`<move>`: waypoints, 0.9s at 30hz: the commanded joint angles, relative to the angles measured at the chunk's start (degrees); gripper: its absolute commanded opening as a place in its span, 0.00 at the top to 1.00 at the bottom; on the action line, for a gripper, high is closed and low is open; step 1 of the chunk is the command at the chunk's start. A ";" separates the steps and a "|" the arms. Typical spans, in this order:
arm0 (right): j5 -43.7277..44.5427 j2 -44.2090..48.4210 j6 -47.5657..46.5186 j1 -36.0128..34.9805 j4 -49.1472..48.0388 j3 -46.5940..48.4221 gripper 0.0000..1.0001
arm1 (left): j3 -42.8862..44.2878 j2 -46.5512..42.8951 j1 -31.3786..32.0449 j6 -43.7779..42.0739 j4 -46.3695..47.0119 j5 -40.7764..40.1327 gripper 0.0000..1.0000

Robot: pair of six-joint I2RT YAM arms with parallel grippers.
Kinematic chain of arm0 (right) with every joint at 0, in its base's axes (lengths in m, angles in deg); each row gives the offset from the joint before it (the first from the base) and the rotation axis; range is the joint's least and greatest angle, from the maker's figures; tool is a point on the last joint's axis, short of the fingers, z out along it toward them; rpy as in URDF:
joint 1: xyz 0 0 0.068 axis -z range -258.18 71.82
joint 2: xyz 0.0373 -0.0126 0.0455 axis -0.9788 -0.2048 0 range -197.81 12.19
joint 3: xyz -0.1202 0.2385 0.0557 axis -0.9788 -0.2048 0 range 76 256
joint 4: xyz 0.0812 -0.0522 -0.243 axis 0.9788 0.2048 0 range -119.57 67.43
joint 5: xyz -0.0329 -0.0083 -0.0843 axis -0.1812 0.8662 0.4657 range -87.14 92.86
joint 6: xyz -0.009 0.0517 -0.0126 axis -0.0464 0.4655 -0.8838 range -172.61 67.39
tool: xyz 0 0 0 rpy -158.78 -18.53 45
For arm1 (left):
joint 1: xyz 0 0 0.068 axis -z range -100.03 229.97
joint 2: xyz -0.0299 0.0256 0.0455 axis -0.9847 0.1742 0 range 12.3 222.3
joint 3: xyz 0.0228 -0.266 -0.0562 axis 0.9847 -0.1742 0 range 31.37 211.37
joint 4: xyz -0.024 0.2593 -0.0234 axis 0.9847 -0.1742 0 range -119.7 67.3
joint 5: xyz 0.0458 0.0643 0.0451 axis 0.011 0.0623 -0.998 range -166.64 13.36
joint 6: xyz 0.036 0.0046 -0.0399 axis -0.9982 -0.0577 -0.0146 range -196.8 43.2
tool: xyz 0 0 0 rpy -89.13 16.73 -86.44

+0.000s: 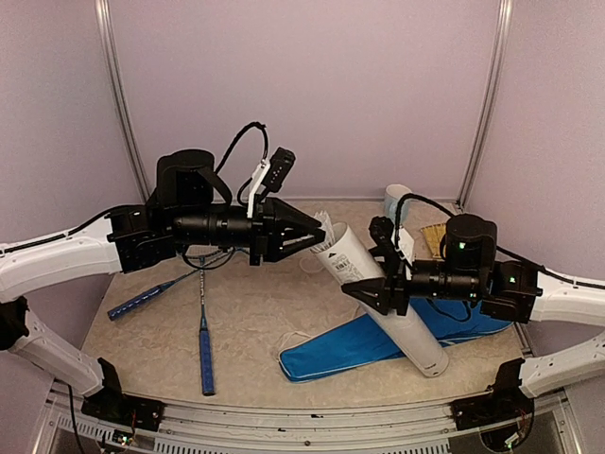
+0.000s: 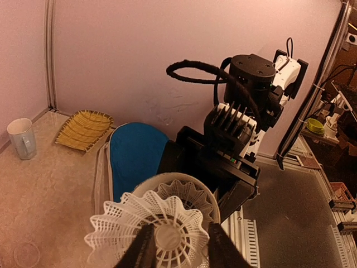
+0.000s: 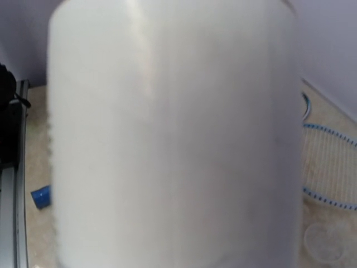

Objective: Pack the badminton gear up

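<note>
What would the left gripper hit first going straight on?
Probably the open mouth of the white tube, ahead of the left gripper and the shuttlecock between its jaws; depth is unclear.

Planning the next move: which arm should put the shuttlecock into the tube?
Left. The left pincer has a shuttlecock between its fingers at the mouth of the tube; the right pincer is busy gripping the tube.

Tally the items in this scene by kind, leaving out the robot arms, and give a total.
Rackets: 2
Shuttlecocks in view: 2
Tube: 1
Cover: 1
Mug: 1
Woven tray: 1
Clear round lid: 1
Total: 9
</note>
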 commanded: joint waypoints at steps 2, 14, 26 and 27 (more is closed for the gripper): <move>-1.17 2.44 -2.33 -0.49 -2.74 0.05 0.73 | 3.77 -1.66 -2.01 -0.28 -4.37 2.75 0.42; -3.97 3.24 -7.51 -0.69 4.43 2.03 0.73 | 8.47 -3.73 -5.95 -5.22 -20.35 -3.28 0.20; -1.72 -1.15 -10.56 -5.04 7.26 6.68 0.73 | 14.35 7.42 1.45 -9.28 -30.58 -9.48 0.23; -1.40 -1.33 -10.76 -5.36 7.22 6.91 0.73 | 14.83 8.70 2.06 -9.37 -31.25 -10.07 0.24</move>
